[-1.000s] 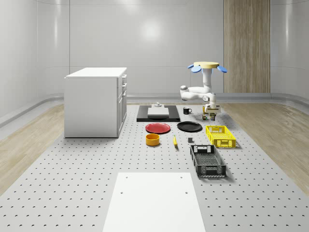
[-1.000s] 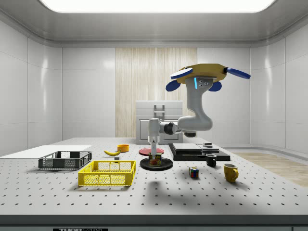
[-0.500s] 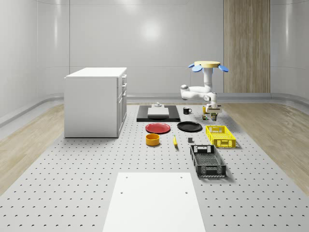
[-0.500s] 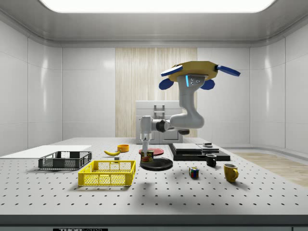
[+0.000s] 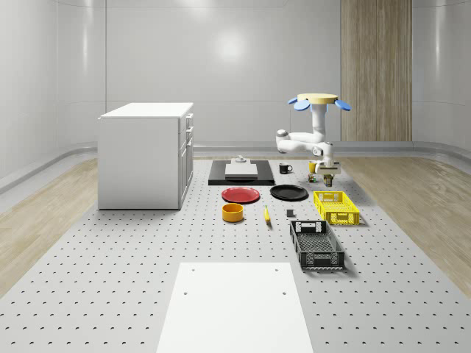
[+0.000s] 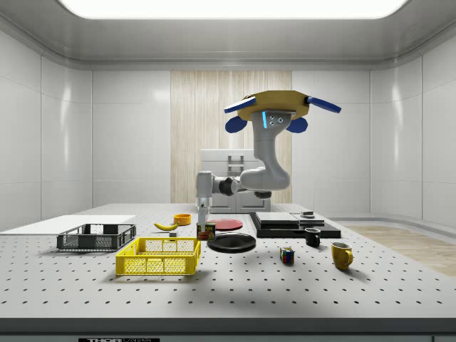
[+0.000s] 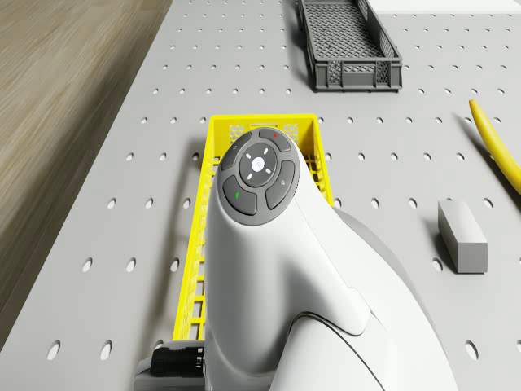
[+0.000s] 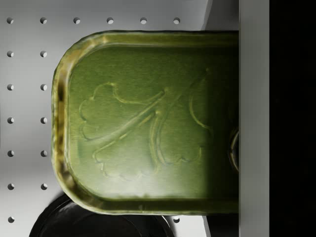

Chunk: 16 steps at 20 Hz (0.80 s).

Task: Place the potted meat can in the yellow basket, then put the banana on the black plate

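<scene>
Green embossed potted meat can [image 8: 148, 123]; yellow lattice basket [image 7: 244, 138]; black plate [image 6: 231, 243].

the room is being lit brightly and evenly from a wide ceiling panel [image 6: 231, 7], seen glowing white above the drone [image 6: 274, 108]. a soft pale glare is being reflected on the glossy back wall [image 5: 232, 48] behind the cabinet [image 5: 145, 154]. a faint, blurred shadow is being cast on the table [image 6: 235, 274] beneath the drone, just beside the yellow basket [image 6: 159, 256]. in the wrist view, the potted meat can [image 8: 148, 121] is being shaded darker toward the finger [image 8: 254, 118], where the picture is falling into near black. edges are being rendered cleanly, without noticeable bending near the table's holes.
</scene>
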Tool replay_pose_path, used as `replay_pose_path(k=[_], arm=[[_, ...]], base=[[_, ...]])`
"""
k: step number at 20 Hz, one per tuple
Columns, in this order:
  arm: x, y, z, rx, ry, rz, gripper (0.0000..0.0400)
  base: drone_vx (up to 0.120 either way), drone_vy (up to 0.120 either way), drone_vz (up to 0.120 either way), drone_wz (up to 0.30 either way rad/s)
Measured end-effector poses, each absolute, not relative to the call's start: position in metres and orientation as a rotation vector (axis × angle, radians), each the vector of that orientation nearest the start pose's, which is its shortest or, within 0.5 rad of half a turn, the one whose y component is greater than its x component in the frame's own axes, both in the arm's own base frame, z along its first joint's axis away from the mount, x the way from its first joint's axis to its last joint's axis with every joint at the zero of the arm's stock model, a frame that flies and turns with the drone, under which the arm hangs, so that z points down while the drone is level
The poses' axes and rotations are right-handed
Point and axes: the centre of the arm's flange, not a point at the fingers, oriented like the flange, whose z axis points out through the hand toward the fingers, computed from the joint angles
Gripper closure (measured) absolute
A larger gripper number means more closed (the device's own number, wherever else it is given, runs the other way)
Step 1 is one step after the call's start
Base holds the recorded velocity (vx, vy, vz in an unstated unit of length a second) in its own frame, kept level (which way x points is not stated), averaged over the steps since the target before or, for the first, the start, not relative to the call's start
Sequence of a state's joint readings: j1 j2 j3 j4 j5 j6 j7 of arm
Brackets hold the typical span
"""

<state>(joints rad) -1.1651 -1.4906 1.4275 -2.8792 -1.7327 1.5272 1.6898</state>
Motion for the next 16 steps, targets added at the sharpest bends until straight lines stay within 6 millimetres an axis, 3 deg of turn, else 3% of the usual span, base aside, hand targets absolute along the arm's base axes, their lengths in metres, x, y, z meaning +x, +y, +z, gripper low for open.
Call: replay_pose_path(k=[16], arm=[[0.3068,0.0001,0.4748,-0.004,0.002,0.785,0.0117]], base=[[0.12,0.0,0.0,0.0]])
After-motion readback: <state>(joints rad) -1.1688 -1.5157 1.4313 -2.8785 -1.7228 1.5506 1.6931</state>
